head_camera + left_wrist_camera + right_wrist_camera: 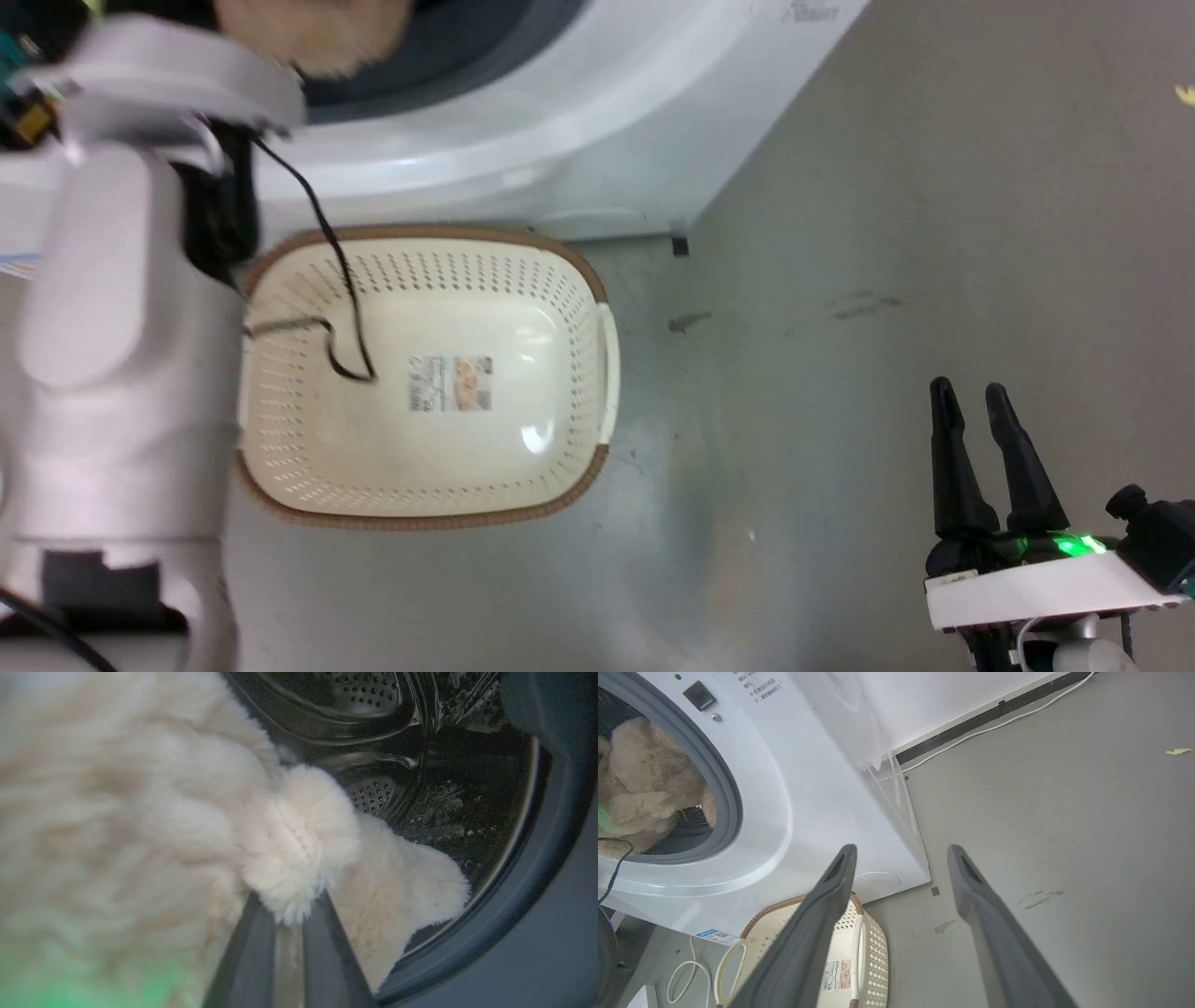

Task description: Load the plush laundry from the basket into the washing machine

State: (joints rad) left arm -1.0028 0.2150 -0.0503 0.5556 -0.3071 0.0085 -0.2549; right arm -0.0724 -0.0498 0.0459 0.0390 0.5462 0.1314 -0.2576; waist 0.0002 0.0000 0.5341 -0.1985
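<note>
Looking down from the head, the basket sat bare before the washing machine, and the right gripper hung spread and idle, out of the way. At the left wrist, the left gripper pinched a paw of the plush laundry, apparently to feed it into the drum. From the right wrist, the plush bulged at the opening.

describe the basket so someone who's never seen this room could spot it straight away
Start at the white washing machine with the round grey-ringed opening. On the grey floor in front of its base sits the basket, cream-white and rounded-rectangular, its walls dotted with small holes. A brown woven-look rim and a label sticker on its inside bottom set it apart from the plain white machine.
</note>
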